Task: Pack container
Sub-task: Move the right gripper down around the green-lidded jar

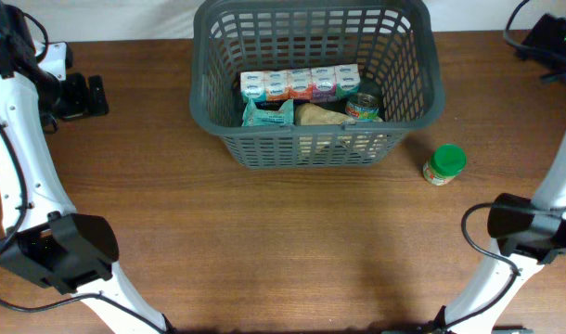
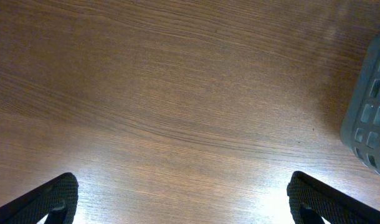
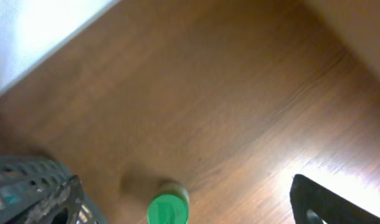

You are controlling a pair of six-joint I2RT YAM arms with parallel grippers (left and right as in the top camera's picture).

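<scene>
The worktop [image 1: 264, 241] is brown wood-grain board. It shows fine streaks in the left wrist view and catches bright glare along the near edge of both wrist views. Past its far edge a pale, whitish surface [image 1: 125, 19] runs across the scene.

The container [image 1: 311, 148] stands at the far middle of the worktop, and its lattice walls let the wood show through. Inside it, a row of small cartons [image 1: 300, 84] lies along the far side. Nearer are a teal packet [image 1: 267, 113], a tan bag [image 1: 320, 115] and a tin can [image 1: 363, 108]. A green-lidded jar [image 1: 443, 164] stands on the wood just to the right of the container's near right corner, apart from it.

The left gripper [image 2: 184, 204] hangs over bare wood at the far left, with its fingers [image 2: 53, 200] spread wide. The right gripper [image 1: 550, 39] sits at the far right. Its fingers are spread wide too.
</scene>
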